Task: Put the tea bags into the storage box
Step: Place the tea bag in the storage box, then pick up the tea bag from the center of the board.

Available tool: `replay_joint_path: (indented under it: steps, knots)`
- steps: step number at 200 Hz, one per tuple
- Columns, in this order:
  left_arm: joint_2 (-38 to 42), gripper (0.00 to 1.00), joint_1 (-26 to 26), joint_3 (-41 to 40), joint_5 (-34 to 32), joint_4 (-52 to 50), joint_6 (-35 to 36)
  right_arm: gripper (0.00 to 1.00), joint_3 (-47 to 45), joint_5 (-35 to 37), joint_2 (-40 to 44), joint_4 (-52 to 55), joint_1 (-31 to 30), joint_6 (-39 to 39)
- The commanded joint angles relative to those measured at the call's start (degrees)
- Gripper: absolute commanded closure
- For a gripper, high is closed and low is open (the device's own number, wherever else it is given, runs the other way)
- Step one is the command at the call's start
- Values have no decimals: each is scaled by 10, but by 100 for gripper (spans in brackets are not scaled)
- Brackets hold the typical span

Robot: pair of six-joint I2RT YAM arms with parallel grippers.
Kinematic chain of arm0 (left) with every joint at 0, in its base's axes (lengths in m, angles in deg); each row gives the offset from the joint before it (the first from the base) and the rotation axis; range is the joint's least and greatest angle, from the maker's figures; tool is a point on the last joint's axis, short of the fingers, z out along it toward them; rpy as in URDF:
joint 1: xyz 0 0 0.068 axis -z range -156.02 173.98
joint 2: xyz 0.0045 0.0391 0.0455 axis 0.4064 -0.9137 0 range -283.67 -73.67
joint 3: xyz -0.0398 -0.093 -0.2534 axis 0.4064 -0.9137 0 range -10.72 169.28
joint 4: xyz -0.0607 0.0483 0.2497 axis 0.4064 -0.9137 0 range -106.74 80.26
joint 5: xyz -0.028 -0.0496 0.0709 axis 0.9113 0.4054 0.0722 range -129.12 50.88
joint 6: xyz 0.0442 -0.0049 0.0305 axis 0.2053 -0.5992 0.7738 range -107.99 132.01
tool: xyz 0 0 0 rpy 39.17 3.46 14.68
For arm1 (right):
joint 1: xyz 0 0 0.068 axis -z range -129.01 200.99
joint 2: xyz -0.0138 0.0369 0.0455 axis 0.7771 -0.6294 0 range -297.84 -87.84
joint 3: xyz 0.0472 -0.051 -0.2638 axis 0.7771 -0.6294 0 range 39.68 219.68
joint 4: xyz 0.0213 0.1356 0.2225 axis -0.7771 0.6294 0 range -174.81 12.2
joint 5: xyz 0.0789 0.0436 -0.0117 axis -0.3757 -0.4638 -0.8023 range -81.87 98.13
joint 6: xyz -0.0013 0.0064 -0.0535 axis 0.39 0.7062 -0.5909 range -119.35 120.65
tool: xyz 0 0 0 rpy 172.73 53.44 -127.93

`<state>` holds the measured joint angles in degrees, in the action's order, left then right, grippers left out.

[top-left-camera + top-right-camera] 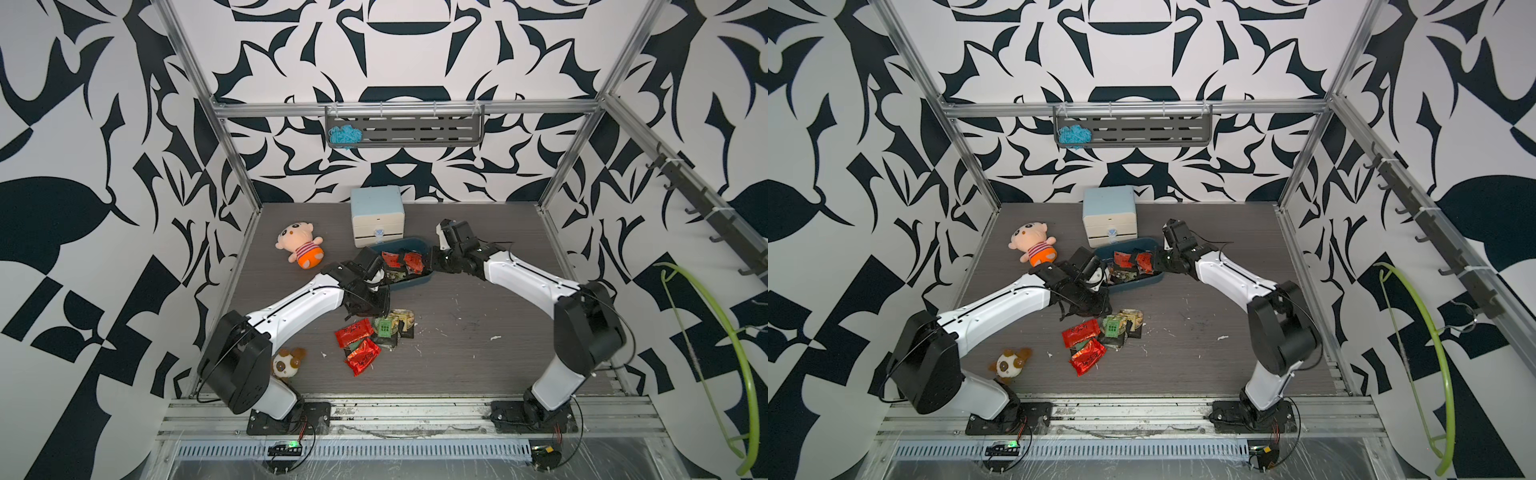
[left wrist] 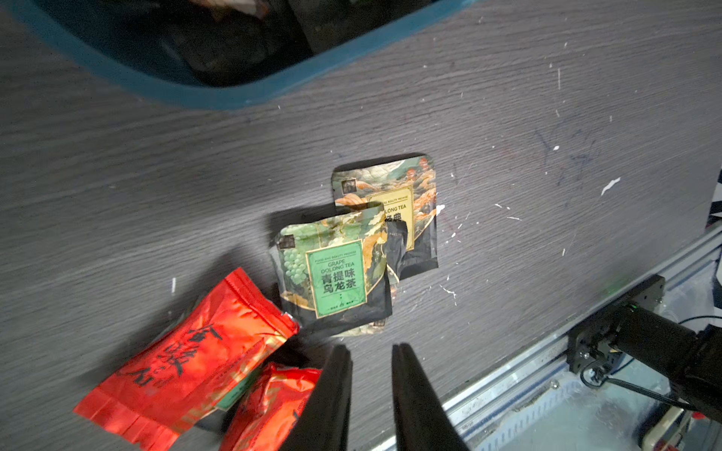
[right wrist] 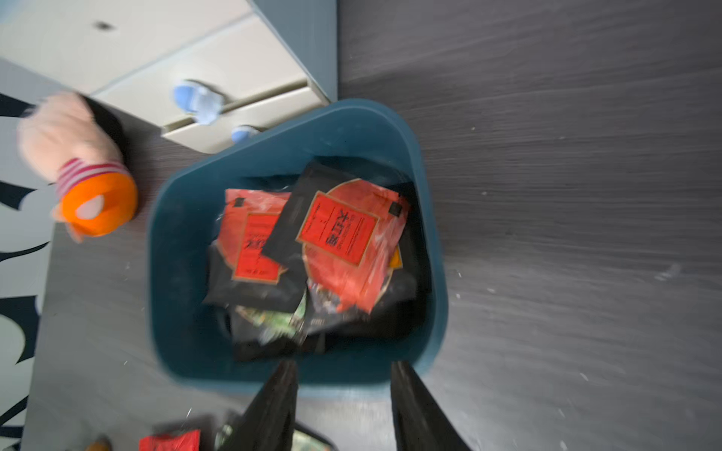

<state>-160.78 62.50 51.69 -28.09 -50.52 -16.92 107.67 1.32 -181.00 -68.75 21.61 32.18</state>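
**Left wrist view: the loose pile lies just ahead of empty, nearly closed fingers**

The left gripper [image 2: 370, 347] shows only a narrow gap between its jaws and holds nothing. Just beyond its tips lies a green-label sachet [image 2: 336, 277], overlapping a yellow-label sachet [image 2: 390, 218] behind it. A long red foil packet [image 2: 195, 359] and a second red packet [image 2: 269, 402] sit beside the fingers.

In a top view, these loose tea bags [image 1: 374, 336] make a cluster at lower centre of the frame. The left arm's hand is directly above them in the picture, so it is clearly the nearer arm. The long red packet runs roughly left to right there, tilted up to the right; the green sachet is close to square.

The storage box [image 1: 411, 283] is at centre frame, just above the left wrist, and already holds several sachets. The right gripper [image 3: 344, 363] hangs over the box's right end with its jaws well apart and empty.

The sachets overlap, so a pinch risks lifting two at once, and the jaws would likely need to widen first. A drawer cabinet [image 1: 377, 220] touches or nearly touches the box's far side. A plush doll [image 1: 299, 247] and a small plush toy [image 1: 289, 363] lie clear of the path.
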Motion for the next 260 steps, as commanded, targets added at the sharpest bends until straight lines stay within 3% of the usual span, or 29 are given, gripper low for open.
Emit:
replay_joint_path:
  steps: [1,42,88,99,124,156,260]
  knots:
    - [-20,76,-2,9,28,-27,-13,59,-44,16,73,-1,-47,-11]
    - [-58,80,-2,7,45,-22,-27,65,-154,20,138,-64,-143,60]
    - [-79,82,-2,-1,36,-13,-38,69,-196,43,99,-136,-225,141]
    - [-86,83,-2,-3,34,-12,-41,69,-206,44,85,-158,-234,157]
    - [-104,96,-2,-2,36,-10,-44,69,-205,56,59,-169,-253,173]
    - [-120,100,-3,-5,29,-2,-54,69,-206,81,39,-168,-266,182]
    - [-166,100,-12,-9,4,0,-67,70,-184,86,-25,-170,-268,204]
